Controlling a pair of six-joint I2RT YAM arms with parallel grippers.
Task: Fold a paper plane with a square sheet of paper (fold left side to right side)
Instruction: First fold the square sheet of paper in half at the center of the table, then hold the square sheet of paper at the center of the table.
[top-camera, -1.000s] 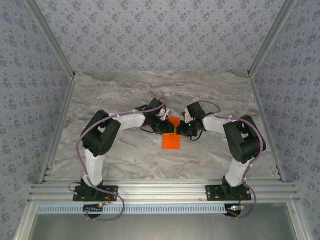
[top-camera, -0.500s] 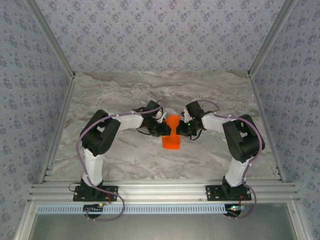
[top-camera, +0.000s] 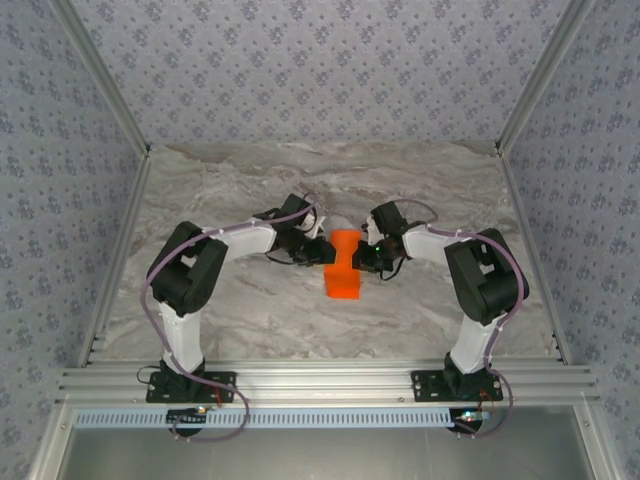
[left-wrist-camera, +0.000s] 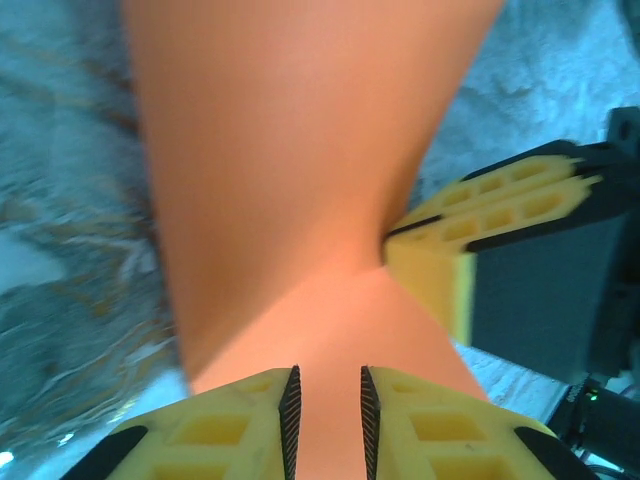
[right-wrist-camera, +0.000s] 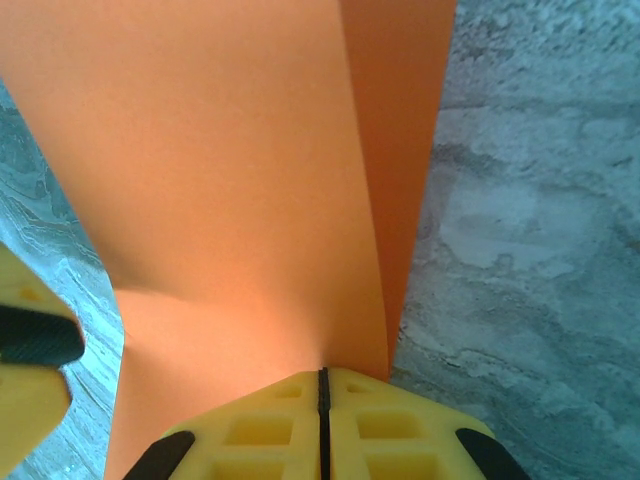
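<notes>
Paper (top-camera: 343, 262) sits mid-table, pinched up at its waist, presumably ready for folding across. Right gripper (right-wrist-camera: 322, 385) clamps one edge, fully closed; left gripper (left-wrist-camera: 326, 405) draws back from the other edge, jaws narrowly parted

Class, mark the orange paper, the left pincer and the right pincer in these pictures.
orange paper (top-camera: 345, 270): top external view, its pinched middle.
left pincer (left-wrist-camera: 327, 400): left wrist view, gap between its fingertips.
right pincer (right-wrist-camera: 322, 385): right wrist view, seam where its fingertips meet.
</notes>
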